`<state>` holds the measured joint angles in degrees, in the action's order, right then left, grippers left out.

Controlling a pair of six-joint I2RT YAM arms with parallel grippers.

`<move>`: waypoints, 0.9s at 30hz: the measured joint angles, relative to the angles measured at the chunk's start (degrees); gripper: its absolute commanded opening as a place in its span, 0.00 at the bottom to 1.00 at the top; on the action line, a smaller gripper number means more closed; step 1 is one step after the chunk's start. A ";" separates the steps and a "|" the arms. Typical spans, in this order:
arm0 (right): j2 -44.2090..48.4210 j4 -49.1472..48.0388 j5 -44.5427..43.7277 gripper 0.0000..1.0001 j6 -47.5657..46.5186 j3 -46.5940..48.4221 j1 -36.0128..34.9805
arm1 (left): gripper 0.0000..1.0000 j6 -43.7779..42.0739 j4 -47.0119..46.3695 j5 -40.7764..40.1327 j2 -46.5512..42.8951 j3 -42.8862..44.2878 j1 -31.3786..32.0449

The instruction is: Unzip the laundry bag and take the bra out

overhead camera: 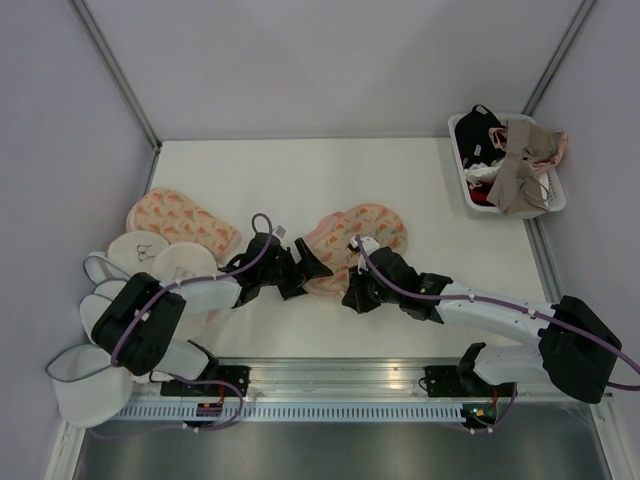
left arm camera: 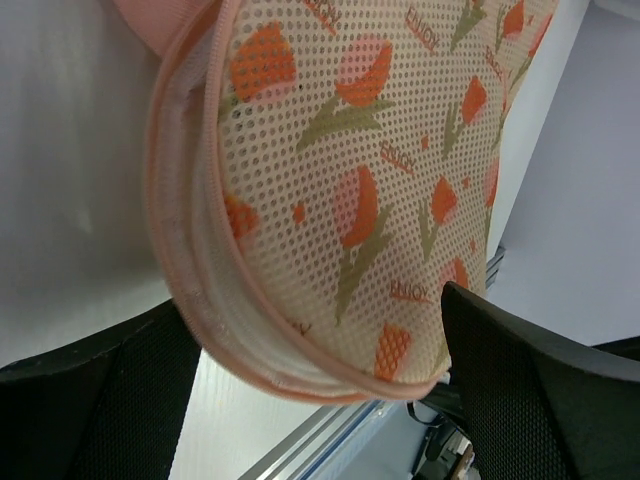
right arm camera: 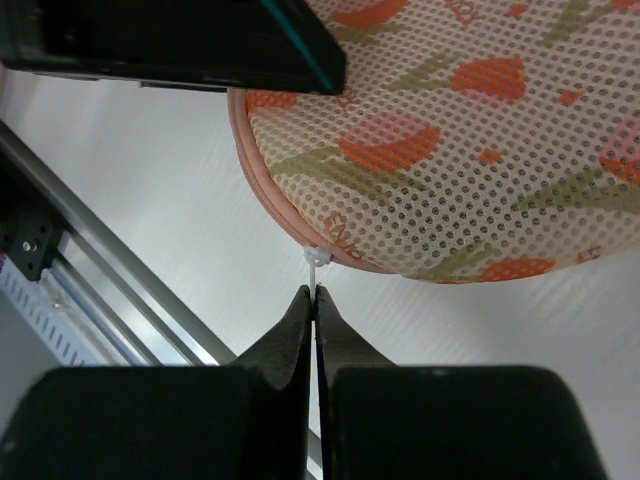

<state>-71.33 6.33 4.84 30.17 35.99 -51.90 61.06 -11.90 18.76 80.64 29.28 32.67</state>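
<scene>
Laundry bag (overhead camera: pixel 360 235) lies mid-surface (overhead camera: pixel 300 180), between my two arms. I see the left fingers (overhead camera: pixel 305 270) released, spread wide either side of the bag's lobe edge, not clamping it. Right fingers (right arm camera: pixel 313 300) are clenched on the thin white zipper pull (right arm camera: pixel 315 258) at the bag's pink trim. Second printed pouch (overhead camera: pixel 180 222) and white mesh pouches (overhead camera: pixel 170 262) sit far left. Basket (overhead camera: pixel 468 190) of garments sits far right.

Two peach printed laundry bags (overhead camera: pixel 180 222) (overhead camera: pixel 375 225), one white basket (overhead camera: pixel 466 190), two robot arms (overhead camera: pixel 150 315) (overhead camera: pixel 500 310).
</scene>
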 measured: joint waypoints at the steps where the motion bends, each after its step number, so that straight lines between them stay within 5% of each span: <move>1: 0.00 -0.66 0.96 0.01 -0.04 -0.09 0.00 | 0.98 0.96 -1.66 0.22 1.36 0.00 0.50; 4: 0.00 -1.79 2.56 0.00 -0.07 -0.42 -0.07 | 0.78 2.75 -4.42 0.37 4.35 0.00 1.22; 5: 0.00 -2.03 2.86 0.00 -0.11 -0.61 -0.11 | 0.53 3.41 -5.64 0.44 5.44 0.00 1.31; 9: 0.02 -1.09 2.84 0.00 -0.46 -0.98 -0.28 | 0.02 5.38 -9.60 0.81 7.23 0.00 1.29; 25: -0.66 11.45 -12.15 0.00 1.29 1.64 -1.20 | 0.02 5.73 -12.17 -0.04 6.73 -0.74 2.10; 27: -1.09 12.39 -14.51 0.00 2.29 2.45 -1.25 | 0.33 5.75 -12.41 -0.04 6.47 -0.79 2.12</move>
<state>-72.42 18.72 -9.67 32.47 38.44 -53.15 66.81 -24.32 18.72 87.11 28.49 34.79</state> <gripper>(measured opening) 0.007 0.109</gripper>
